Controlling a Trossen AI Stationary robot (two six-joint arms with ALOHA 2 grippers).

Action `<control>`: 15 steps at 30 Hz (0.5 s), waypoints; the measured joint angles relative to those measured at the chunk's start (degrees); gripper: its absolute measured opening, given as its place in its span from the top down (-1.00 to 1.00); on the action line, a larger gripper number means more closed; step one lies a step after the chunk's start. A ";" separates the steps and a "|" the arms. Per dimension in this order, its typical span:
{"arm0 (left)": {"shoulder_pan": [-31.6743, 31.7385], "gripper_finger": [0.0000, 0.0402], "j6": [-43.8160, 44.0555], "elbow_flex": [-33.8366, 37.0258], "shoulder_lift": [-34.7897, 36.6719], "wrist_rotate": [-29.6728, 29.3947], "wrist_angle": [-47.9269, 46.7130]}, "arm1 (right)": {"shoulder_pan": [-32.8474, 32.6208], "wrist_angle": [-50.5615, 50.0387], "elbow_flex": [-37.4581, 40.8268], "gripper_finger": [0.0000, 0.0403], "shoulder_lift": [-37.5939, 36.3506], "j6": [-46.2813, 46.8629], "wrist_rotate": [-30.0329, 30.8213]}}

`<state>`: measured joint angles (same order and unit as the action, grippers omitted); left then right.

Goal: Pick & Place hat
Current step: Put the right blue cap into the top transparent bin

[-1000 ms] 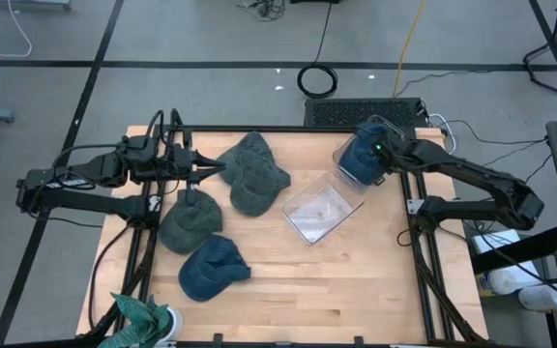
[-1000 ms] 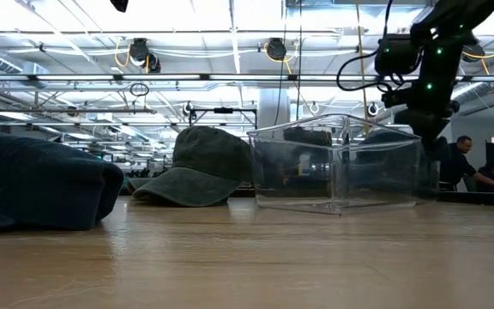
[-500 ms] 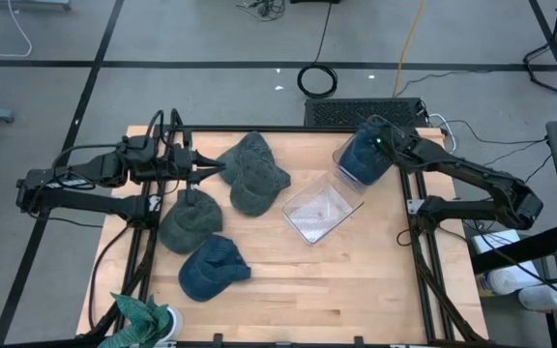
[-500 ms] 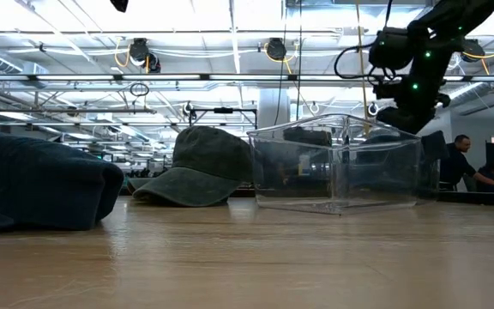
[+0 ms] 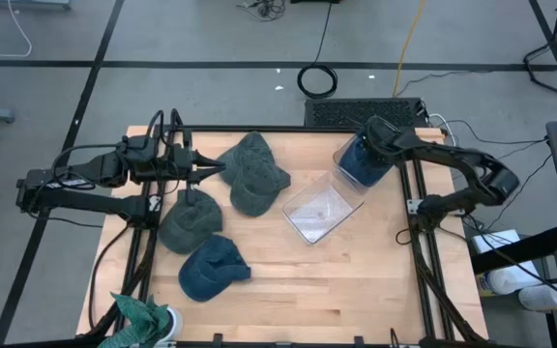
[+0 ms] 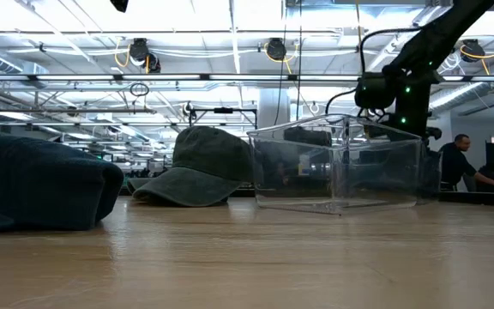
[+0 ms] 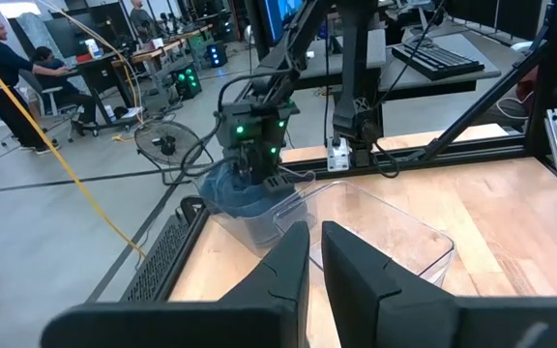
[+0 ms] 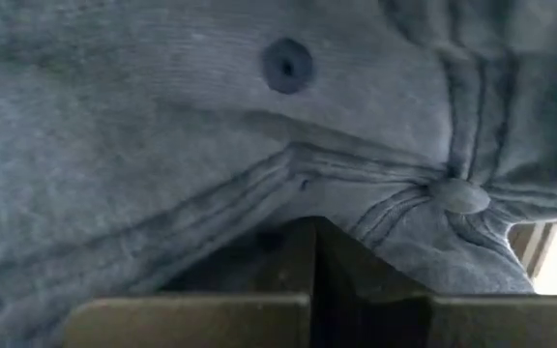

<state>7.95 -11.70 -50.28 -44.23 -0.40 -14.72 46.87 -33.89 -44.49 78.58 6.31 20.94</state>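
Observation:
A blue hat [image 5: 359, 162] lies in the far end of a clear container [image 5: 319, 213] at the table's right, its crown filling the right wrist view [image 8: 162, 126]. My right gripper [image 5: 369, 145] is shut and slants down into it, which also shows in the left wrist view [image 7: 256, 177]. My left gripper [image 5: 211, 174] waits shut and bare above the table's left side. Two green hats [image 5: 249, 174], a grey-green hat [image 5: 190, 222] and another blue hat [image 5: 213, 268] lie brim-down on the wood. My right gripper has its shut fingertips [image 8: 312, 242] against the blue hat's crown, beside the top button [image 8: 459, 195]. It comes slanting down from the table's right. The hat lies in the container's far end. Whether any cloth is pinched between the fingers, I cannot tell.
A green potted plant [image 5: 138, 319] sits at the near left corner. The table's dark frame rails [image 5: 424, 251] run along both sides. Bare wood [image 5: 337, 280] lies in front of the container. People sit at desks beyond the table [image 6: 463, 167].
My right gripper has sunk toward the blue hat in the container and shifted toward the table's far edge, staying shut. The hat has kept its place in the container.

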 joint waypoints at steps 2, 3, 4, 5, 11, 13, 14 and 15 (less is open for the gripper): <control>0.00 0.79 0.00 0.00 -0.02 0.02 0.00 | 0.00 0.54 0.00 1.00 0.30 -0.96 0.01; 0.02 0.79 0.00 0.00 -0.02 0.00 0.00 | 0.00 0.70 0.00 1.00 0.07 -1.25 0.06; 0.00 0.79 0.00 0.00 -0.01 0.02 0.00 | 0.00 0.70 0.00 1.00 -0.38 -1.45 0.06; 0.01 0.79 0.00 0.00 -0.01 0.01 -0.01 | 0.00 0.70 0.04 1.00 -1.20 -1.66 0.10; 0.00 0.79 0.00 0.00 0.00 0.02 0.00 | -0.02 0.70 0.04 1.00 -9.28 -2.47 0.07; 0.00 0.79 0.00 0.00 0.00 0.02 0.00 | -0.07 0.52 0.04 1.00 -12.69 -2.48 -0.03; 0.01 0.79 0.00 0.00 -0.02 0.00 0.00 | -0.07 0.52 0.04 1.00 -14.39 -2.45 -0.11; 0.00 0.79 0.01 0.00 -0.02 0.02 0.00 | -0.07 0.45 0.04 1.00 -15.93 -2.37 -0.19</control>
<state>7.94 -11.70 -50.28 -44.25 -0.39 -14.72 46.81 -33.43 -44.45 62.64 3.94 20.74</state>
